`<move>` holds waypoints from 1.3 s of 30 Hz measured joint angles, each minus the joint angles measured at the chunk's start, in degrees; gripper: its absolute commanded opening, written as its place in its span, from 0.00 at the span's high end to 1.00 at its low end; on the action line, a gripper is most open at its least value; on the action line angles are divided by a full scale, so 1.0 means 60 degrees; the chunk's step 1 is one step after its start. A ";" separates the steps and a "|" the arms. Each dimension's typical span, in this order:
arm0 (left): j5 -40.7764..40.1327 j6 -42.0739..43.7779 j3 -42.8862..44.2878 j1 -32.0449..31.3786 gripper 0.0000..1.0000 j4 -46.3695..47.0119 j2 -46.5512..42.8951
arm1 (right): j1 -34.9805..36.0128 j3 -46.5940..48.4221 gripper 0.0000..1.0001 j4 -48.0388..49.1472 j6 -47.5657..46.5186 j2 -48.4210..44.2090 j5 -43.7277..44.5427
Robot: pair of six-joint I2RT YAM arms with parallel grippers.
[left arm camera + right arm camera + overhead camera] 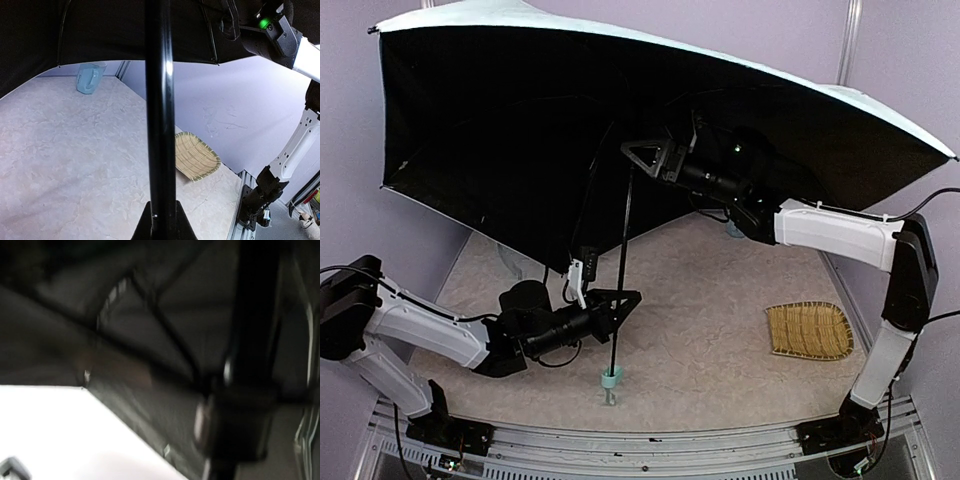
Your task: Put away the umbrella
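Observation:
The umbrella (520, 130) is open, with pale fabric outside and black lining spread over the back of the table. Its thin black shaft (620, 270) slants down to the small mint handle (611, 378), which is near the table's front. My left gripper (623, 300) is shut on the lower shaft; the shaft (160, 100) runs up between its jaws (160, 220). My right gripper (638, 155) is under the canopy at the top of the shaft. Its wrist view is blurred and shows mostly the lining and the shaft (255, 315), so its jaws cannot be judged.
A woven yellow straw mat (808, 330) lies at the right, and it also shows in the left wrist view (196, 156). A pale blue mug (90, 78) stands at the back under the canopy's edge. Lilac walls close in the table. A metal rail (620, 440) runs along the near edge.

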 measured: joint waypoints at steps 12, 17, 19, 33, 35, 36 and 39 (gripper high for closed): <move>-0.0280 -0.0466 0.0193 -0.0186 1.00 0.0062 0.0404 | 0.0007 -0.0273 0.59 0.1770 0.0882 0.0572 0.1891; -0.0437 -0.0565 0.0197 -0.0324 1.00 0.0069 0.0506 | -0.0040 -0.0259 0.70 0.1861 0.1060 0.0878 0.2317; -0.0448 -0.0565 0.0197 -0.0357 1.00 0.0098 0.0506 | -0.0080 -0.0259 0.65 0.1949 0.1075 0.0878 0.2390; -0.0630 -0.0517 0.0233 -0.0404 1.00 0.0131 0.0532 | -0.0189 -0.0259 0.98 0.2262 0.1235 0.0878 0.2452; -0.0645 -0.0503 0.0233 -0.0412 1.00 0.0127 0.0532 | -0.0189 -0.0259 1.00 0.2259 0.1268 0.0882 0.2401; -0.0648 -0.0492 0.0233 -0.0412 1.00 0.0127 0.0532 | -0.0193 -0.0259 1.00 0.2262 0.1286 0.0878 0.2393; -0.0645 -0.0492 0.0233 -0.0412 1.00 0.0127 0.0532 | -0.0197 -0.0259 1.00 0.2255 0.1279 0.0878 0.2361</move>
